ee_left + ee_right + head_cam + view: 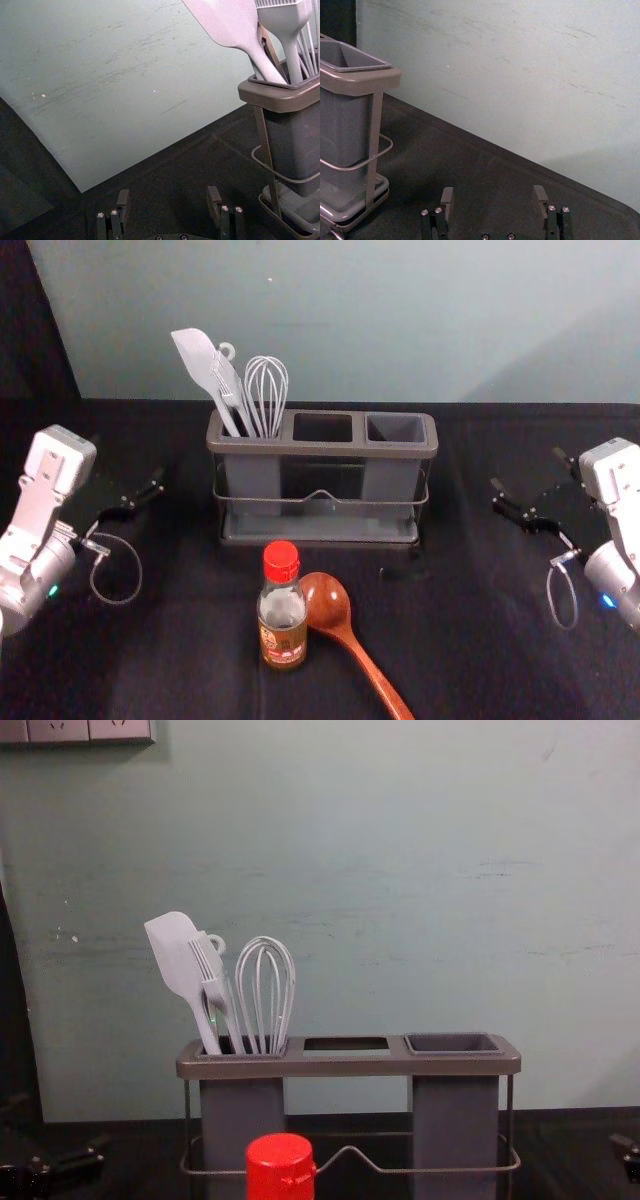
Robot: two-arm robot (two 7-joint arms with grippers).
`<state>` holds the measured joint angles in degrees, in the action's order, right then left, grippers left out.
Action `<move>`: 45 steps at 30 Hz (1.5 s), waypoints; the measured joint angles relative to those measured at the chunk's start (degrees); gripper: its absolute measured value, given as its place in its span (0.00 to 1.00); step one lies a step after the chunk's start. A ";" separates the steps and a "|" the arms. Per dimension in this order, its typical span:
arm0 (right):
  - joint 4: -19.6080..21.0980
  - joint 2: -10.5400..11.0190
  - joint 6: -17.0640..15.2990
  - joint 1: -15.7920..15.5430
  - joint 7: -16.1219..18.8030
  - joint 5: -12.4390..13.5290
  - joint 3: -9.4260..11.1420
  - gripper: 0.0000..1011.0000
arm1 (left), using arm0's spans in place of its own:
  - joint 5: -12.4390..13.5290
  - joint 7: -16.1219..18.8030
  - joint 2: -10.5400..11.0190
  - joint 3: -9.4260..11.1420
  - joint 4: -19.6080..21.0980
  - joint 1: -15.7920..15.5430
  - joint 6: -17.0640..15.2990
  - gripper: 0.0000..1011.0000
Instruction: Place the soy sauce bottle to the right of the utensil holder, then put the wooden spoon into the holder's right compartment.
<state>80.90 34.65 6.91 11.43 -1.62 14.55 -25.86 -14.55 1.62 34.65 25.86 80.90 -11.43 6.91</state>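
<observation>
Head view had the utensil holder (320,450) standing between the left claw (169,194) and right claw (493,192), both spread wide and gripping nothing. Nearer the robot than either claw, between their sides, the wooden spoon (327,602) lay on the counter (180,665), just beside the upright soy sauce bottle (283,610). Neither job looked done: the bottle's shift toward the right claw's side, then the spoon's drop into the right compartment (390,480), remained.

Red cap (281,561), reddish-brown spoon (327,602), pale green wall (380,320).
</observation>
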 joint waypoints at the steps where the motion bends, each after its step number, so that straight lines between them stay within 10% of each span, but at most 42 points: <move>1: 0.00 0.00 0.00 0.00 0.00 0.00 0.00 0.99 | 0.00 0.00 0.00 0.00 0.00 0.00 0.00 0.99; 45: 0.00 0.00 0.00 0.00 0.00 0.00 0.00 0.99 | 0.00 0.00 0.00 0.00 0.00 0.00 0.00 0.99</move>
<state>80.90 34.65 6.91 11.43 -1.62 14.55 -25.86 -14.55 1.62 34.64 25.86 80.90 -11.43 6.91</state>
